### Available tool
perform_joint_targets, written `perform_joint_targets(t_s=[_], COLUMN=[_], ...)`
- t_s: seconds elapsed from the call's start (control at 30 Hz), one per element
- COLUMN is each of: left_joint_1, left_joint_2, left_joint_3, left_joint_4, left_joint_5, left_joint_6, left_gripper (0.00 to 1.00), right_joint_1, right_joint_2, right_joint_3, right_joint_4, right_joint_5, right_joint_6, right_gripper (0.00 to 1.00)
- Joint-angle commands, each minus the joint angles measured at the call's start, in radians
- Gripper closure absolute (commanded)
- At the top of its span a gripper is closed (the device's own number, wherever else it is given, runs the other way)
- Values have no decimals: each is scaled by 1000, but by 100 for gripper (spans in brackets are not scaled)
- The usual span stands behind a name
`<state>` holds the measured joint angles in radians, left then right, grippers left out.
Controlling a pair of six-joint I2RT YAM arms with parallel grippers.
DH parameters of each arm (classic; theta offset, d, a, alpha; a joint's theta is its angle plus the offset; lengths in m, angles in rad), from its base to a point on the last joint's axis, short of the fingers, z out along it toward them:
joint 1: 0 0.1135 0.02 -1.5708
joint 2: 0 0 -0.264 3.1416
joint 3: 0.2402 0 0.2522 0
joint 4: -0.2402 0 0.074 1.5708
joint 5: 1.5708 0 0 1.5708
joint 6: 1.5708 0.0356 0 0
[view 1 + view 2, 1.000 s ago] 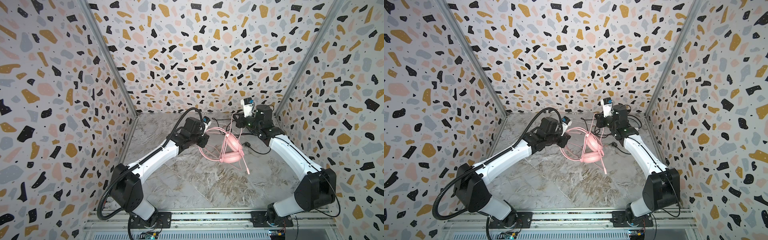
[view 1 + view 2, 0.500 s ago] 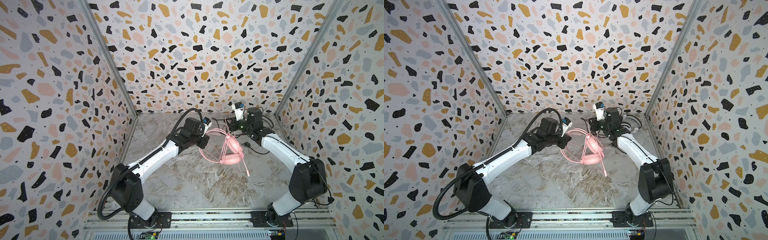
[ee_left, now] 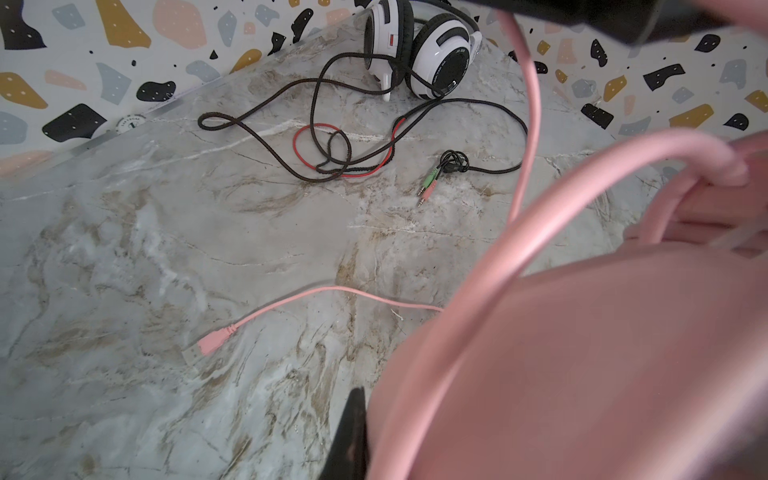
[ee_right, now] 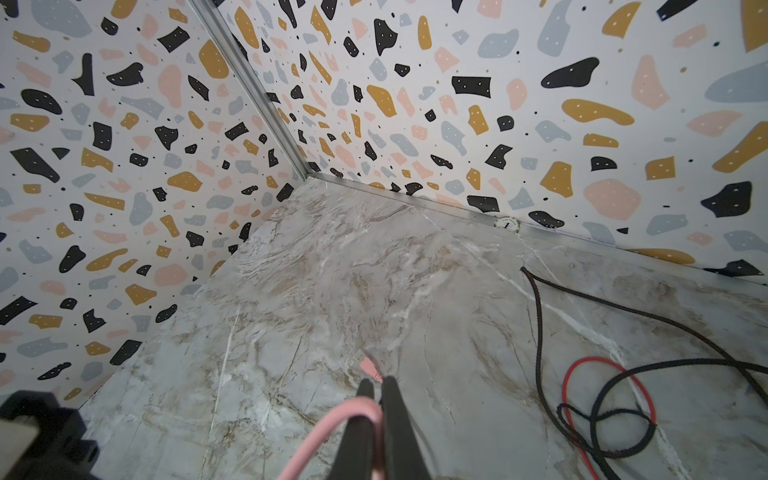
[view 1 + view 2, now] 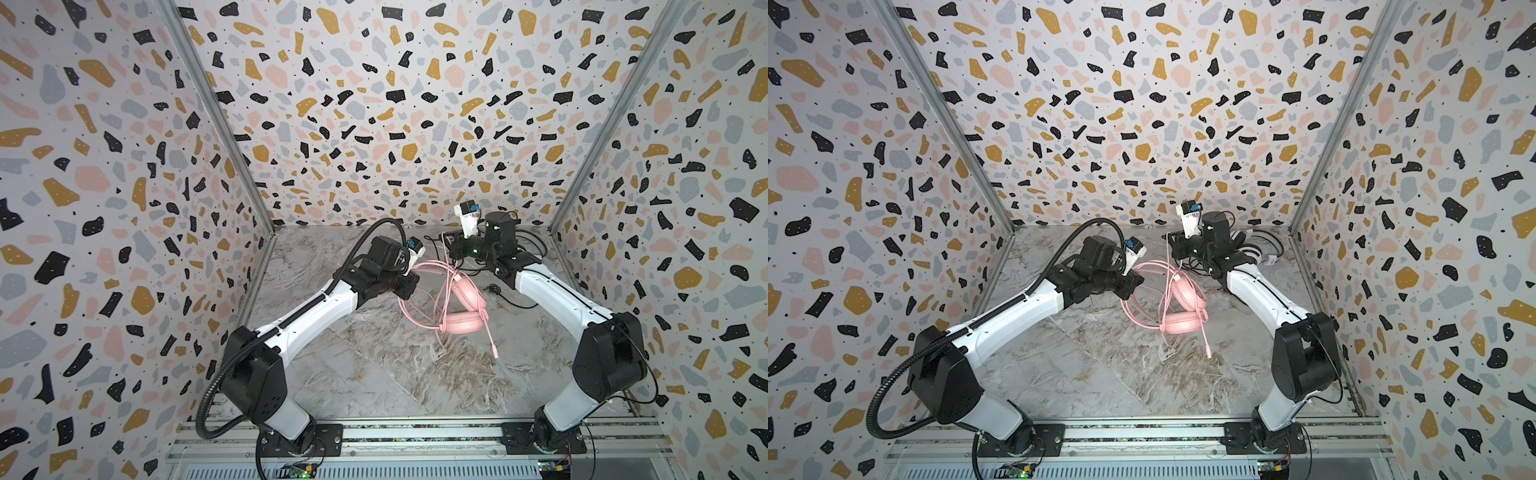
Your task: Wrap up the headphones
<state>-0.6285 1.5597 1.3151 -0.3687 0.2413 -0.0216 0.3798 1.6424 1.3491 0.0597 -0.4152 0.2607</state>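
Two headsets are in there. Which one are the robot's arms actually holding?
The pink headset: the right gripper pinches its pink cord, and the left gripper holds the headset itself. The white-and-black headset lies apart, untouched.

Right claw (image 4: 378, 384) low in the frame, its two dark fingers pinched together on a soft pink rubbery cord (image 4: 332, 419), a stub of pink peeking just past the tips. Beneath it, the grey-and-tan marbled bench (image 4: 316, 291). Off to one side, a black braided cord (image 4: 538, 332) snakes across a thin red wire loop (image 4: 598, 361) (they overlap, tangled). Behind, speckled terrazzo-print walls (image 4: 415, 83) meet at a silver metal corner strip (image 4: 249, 87).
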Motion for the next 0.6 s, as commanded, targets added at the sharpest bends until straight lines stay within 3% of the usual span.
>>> perform_joint_targets(t_s=[0.0, 0.3, 0.47, 0.57], left_joint_1=[-19, 1, 29, 59], left_joint_2=[-38, -113, -146, -160], left_joint_3=[9, -35, -50, -66], left_joint_4=[48, 124, 152, 191], left_joint_5=[73, 78, 105, 152], left_joint_6=[28, -1, -10, -33], left_gripper=[100, 100, 100, 100], right_joint_1=[-61, -123, -121, -114], right_joint_2=[9, -72, -81, -59], right_joint_3=[13, -202, -294, -357], right_joint_4=[39, 109, 191, 317], right_joint_5=[41, 22, -68, -198], right_joint_6=[13, 10, 19, 80], right_gripper=[100, 100, 97, 90])
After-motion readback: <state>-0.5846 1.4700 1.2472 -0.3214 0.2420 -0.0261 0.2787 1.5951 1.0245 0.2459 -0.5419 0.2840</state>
